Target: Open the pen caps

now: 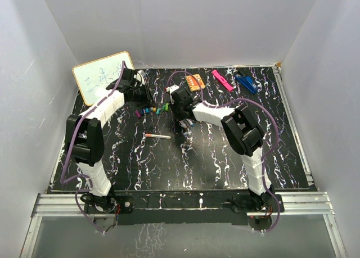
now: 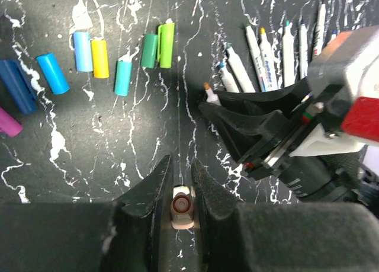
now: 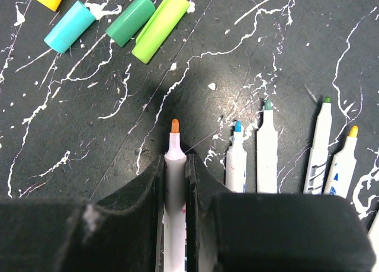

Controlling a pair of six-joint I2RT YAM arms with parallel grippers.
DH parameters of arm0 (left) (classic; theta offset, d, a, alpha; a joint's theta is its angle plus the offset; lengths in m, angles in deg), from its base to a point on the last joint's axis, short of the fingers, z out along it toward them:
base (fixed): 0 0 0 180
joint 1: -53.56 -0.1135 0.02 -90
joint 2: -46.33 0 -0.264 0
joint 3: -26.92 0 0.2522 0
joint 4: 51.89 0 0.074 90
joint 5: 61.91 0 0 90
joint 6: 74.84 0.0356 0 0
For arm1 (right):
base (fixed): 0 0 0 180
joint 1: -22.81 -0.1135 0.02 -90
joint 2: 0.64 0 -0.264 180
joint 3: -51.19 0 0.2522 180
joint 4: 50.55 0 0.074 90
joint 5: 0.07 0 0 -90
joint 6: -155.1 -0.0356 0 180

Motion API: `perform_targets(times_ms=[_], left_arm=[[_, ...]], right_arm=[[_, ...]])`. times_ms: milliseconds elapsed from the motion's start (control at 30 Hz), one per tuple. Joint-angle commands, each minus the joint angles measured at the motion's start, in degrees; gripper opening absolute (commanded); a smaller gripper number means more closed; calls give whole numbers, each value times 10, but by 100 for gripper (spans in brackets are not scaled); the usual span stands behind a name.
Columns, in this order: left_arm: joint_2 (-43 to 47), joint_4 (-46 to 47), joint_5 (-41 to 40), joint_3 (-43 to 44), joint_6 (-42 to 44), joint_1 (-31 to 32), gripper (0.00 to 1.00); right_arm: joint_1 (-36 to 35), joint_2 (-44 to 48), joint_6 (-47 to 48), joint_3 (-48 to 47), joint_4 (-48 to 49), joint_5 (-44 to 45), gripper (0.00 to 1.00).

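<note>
Jaws of the left pincer (image 2: 181, 165) are together, clamped on one held cap (image 2: 182, 207), seen end-on with an orange-brown mouth. Ahead of its tips and off to their left lie eight loose caps (image 2: 123, 76) in a ragged row: magenta, dark blue, blue, light blue, yellow, teal, green and lime, the last two touching.

The right pincer (image 3: 175, 162) is closed tight on one orange-tipped pen (image 3: 175, 143), whose bare tip juts past the fingertips. Just to that pincer's right four uncapped pens (image 3: 267, 153) lie side by side, tipped blue, green, green, yellow.

From above, the left arm (image 1: 107, 109) and right arm (image 1: 211, 113) both reach forward and inward, wrists bent down, the pincers near each other. One lone pen (image 1: 157, 135) lies behind both pincers, towards the bases.
</note>
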Motion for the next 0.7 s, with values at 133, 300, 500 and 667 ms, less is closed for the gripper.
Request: perform_targets(times_ms=[133,300,500,667], left_arm=[[-11,-41,-50,-18,39,4,0],[-20,-40,-89,-30,51,6,0],[-53,-35,-111,-28,59,7,0],[-78,-28,-123,-21,62,9,0]], right_arm=[[7,2,6,-36,30,-14,28],[10,17,11,-43,29,-17,35],[10,66,21,-39,30,-25,46],[10,120,35,-8,27,-37,48]])
